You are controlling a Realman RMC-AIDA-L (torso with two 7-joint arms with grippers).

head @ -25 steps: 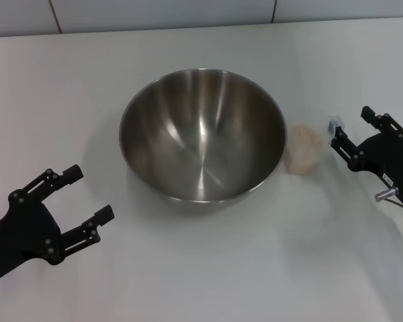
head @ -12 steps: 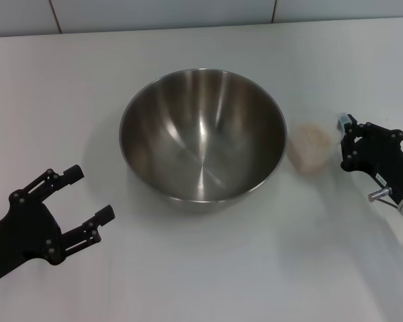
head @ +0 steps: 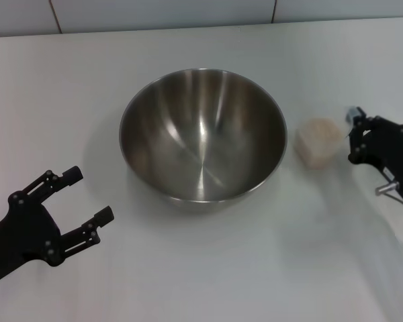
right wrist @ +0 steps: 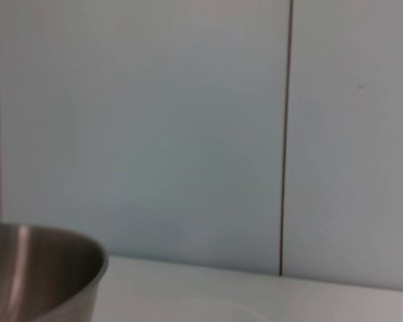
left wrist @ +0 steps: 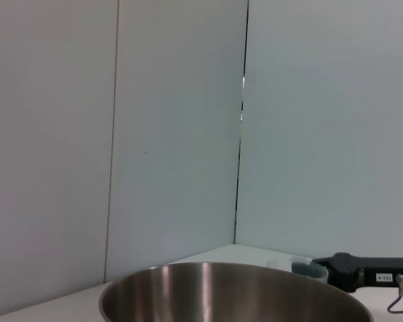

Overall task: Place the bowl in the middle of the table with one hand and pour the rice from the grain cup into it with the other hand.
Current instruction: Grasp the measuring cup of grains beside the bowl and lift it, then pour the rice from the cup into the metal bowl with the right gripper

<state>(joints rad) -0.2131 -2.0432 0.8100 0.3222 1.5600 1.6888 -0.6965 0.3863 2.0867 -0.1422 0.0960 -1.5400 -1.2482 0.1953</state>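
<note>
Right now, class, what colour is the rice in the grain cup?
Pale off-white; the rice fills the clear grain cup, clearest in the head view.

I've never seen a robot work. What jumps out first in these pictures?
A big shiny steel bowl sits empty in the middle of the white table. Just to its right is a small clear grain cup full of pale rice, with the right gripper at its far side. The left gripper hangs open near the front left.

Right pincer closed on grain cup, shifted it rightward, tilted.
</note>
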